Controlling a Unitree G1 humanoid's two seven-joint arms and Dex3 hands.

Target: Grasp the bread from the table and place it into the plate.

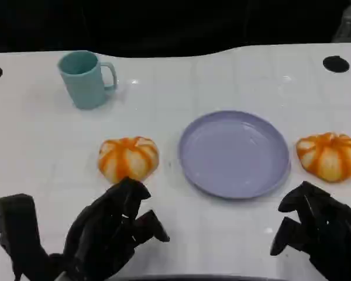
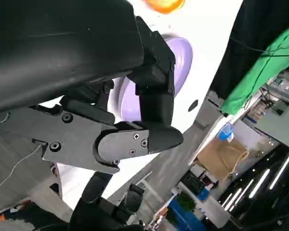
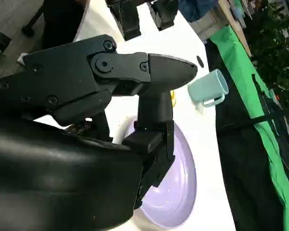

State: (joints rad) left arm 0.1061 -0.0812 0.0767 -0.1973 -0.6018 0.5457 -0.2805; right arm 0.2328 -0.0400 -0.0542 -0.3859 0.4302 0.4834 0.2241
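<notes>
Head view first: we see 2 orange-striped breads on the white worktop (image 1: 35,134), one on each side of the lilac plate (image 1: 234,153). The left bread (image 1: 128,158) lies at 9 o'clock of the plate, just beside it but apart; the right bread (image 1: 329,155) lies at 3 o'clock, also close to the rim without touching. The plate holds nothing, so we judge the placing not yet done.

Our left hand (image 1: 114,231) sits at 6 o'clock of the left bread, fingertips close under it but not on it, fingers loosely curled and apart, holding nothing. That stance looks to us like a lineup for a reach forward onto this bread. Our right hand (image 1: 316,231) hangs at 6 o'clock of the right bread, well short of it, fingers partly curled with nothing in them.

A teal mug (image 1: 85,78) stands at 11 o'clock of the left bread, well apart and out of the path to the plate.
</notes>
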